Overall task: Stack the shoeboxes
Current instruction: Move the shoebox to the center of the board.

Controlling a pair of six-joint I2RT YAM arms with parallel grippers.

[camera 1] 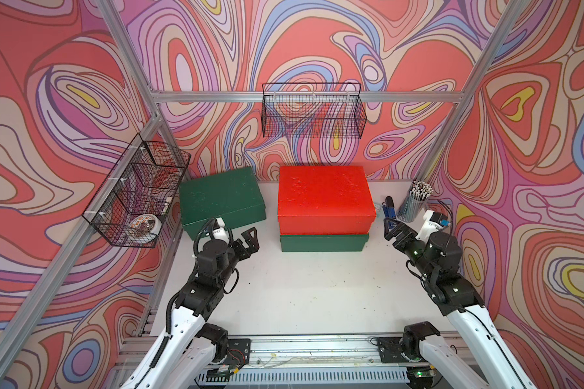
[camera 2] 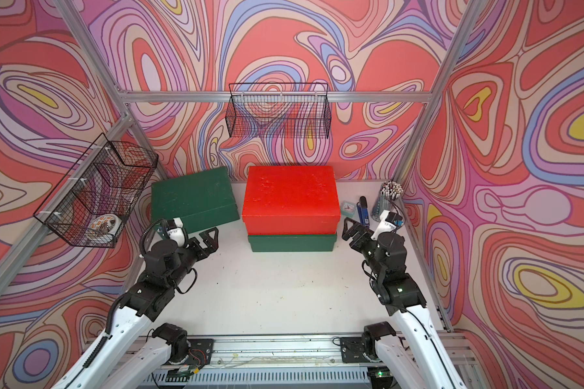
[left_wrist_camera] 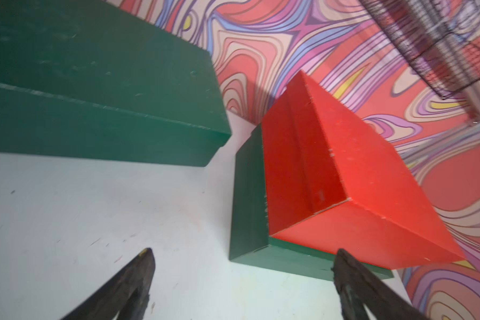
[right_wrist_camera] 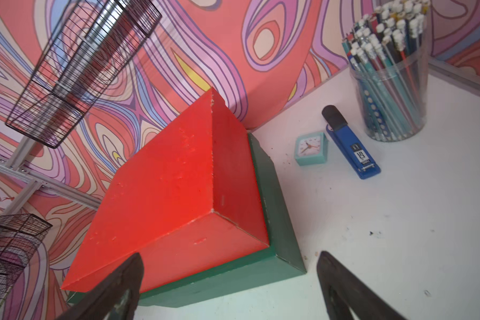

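The red box [camera 1: 324, 198] sits on one green box [camera 1: 322, 243], the other green box [camera 1: 221, 198] at its nine o'clock is unstacked, and the left gripper [camera 1: 252, 240] and right gripper [camera 1: 392, 230] gape empty.

Two green shoeboxes [camera 1: 221, 195], one red shoebox [camera 1: 324, 197], two baskets [camera 1: 312, 112].

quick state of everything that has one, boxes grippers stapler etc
red shoebox, lid on, top of stack
lower green shoebox, under red shoebox
other green shoebox, lid on, not stacked
left gripper, open, holding nothing
right gripper, open, holding nothing
stapler, closed, lying flat
pencil cup, upright, full
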